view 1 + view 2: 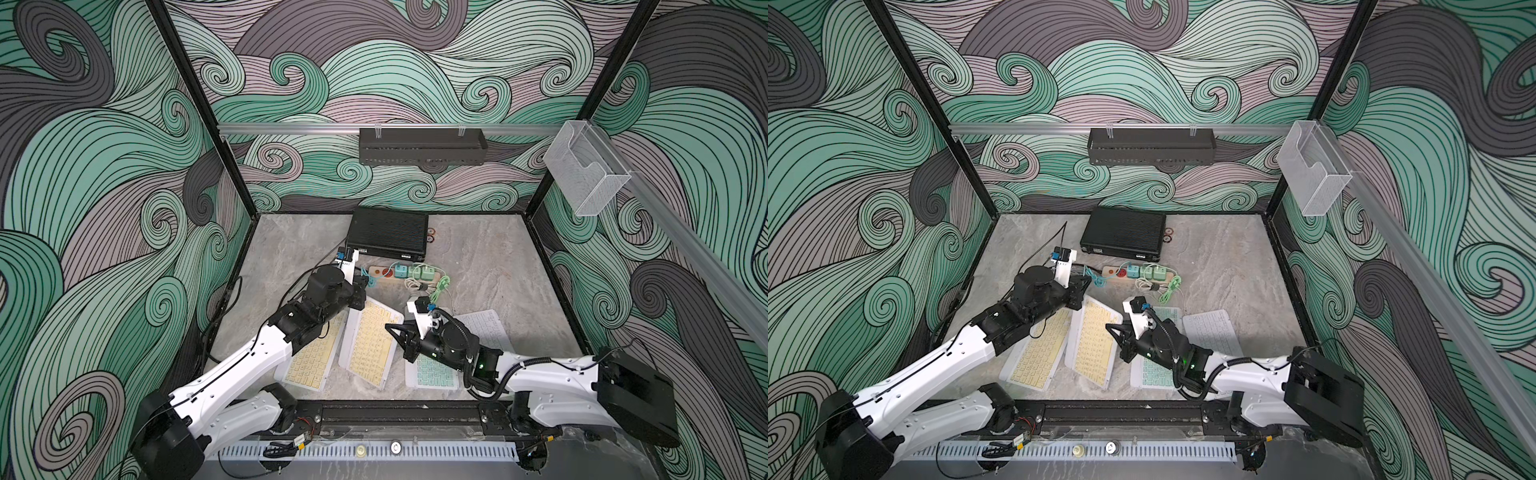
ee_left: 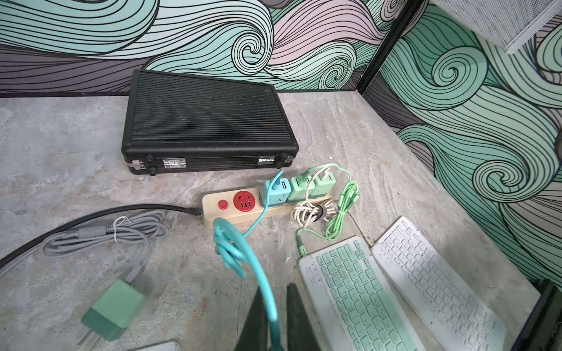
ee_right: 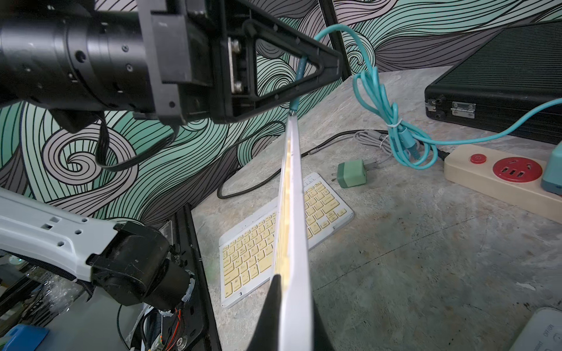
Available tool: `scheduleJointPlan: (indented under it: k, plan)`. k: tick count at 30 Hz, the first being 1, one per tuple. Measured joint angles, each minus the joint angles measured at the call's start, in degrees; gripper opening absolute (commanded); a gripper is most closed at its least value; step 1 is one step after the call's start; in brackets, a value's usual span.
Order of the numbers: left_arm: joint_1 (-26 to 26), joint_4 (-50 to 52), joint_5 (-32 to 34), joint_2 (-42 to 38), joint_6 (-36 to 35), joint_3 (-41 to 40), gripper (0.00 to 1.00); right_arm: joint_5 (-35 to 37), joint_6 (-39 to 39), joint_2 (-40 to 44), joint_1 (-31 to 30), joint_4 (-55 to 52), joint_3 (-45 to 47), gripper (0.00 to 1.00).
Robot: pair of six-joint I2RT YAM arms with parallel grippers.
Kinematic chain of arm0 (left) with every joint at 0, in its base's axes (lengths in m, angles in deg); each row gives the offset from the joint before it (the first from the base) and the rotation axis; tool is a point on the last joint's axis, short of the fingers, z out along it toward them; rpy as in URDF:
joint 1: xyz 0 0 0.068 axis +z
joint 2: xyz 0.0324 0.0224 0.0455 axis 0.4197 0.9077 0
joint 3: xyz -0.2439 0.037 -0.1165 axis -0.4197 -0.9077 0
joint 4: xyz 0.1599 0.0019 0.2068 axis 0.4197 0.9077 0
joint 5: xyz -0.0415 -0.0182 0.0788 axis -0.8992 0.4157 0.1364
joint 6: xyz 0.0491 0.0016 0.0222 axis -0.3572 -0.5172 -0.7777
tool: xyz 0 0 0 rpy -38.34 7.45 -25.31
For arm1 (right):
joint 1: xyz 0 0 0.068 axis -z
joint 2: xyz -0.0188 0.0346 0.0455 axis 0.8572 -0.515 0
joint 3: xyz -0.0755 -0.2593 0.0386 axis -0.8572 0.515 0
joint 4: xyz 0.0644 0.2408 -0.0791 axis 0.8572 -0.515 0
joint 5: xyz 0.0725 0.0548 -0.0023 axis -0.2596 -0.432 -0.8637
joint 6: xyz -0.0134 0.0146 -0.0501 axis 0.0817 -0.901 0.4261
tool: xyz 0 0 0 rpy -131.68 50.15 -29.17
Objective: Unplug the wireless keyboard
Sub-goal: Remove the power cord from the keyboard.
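Teal cable point(image 2: 266, 291) sits in left jaws, tilted yellow keyboard point(image 1: 369, 345) in right jaws.

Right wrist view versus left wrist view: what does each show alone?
Right wrist only: the yellow keyboard on edge in the right end effector, the teal cable's plug at its end, a second yellow keyboard lying flat. Left wrist only: the green-keyed keyboard, the white keyboard. Both: the left end effector shut on the teal cable, power strip, black case.

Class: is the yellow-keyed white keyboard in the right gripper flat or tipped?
Tipped: the yellow-keyed white keyboard shows edge-on, clamped in the right gripper.
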Motion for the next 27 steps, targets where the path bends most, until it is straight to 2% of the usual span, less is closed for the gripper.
scheduleJointPlan:
  k: [7, 13, 16, 21, 27]
  plan:
    - [0.5, -1.6, -0.8, -1.2, 3.3, -1.4, 0.0, 0.2, -0.1, 0.0, 0.0, 0.5, 0.3, 0.0]
    - [4.0, -2.0, -5.9, -1.1, 7.5, -2.1, 0.0, 0.6, -1.1, -1.0, 0.0, 0.0, -0.5, 0.0]
    - [5.0, -1.7, -6.8, -1.1, 6.6, -2.2, 0.0, 0.7, -1.7, -2.1, -0.1, -0.9, -1.7, 0.0]
    - [4.6, -1.0, -4.1, -0.4, 3.4, -2.1, 0.0, 0.6, -2.7, -4.7, -0.2, -0.7, -3.1, 0.0]
    - [1.2, 0.6, 2.8, 2.4, -0.9, -0.3, 0.0, 0.7, -4.2, -6.7, -0.2, 0.7, -3.3, 0.0]
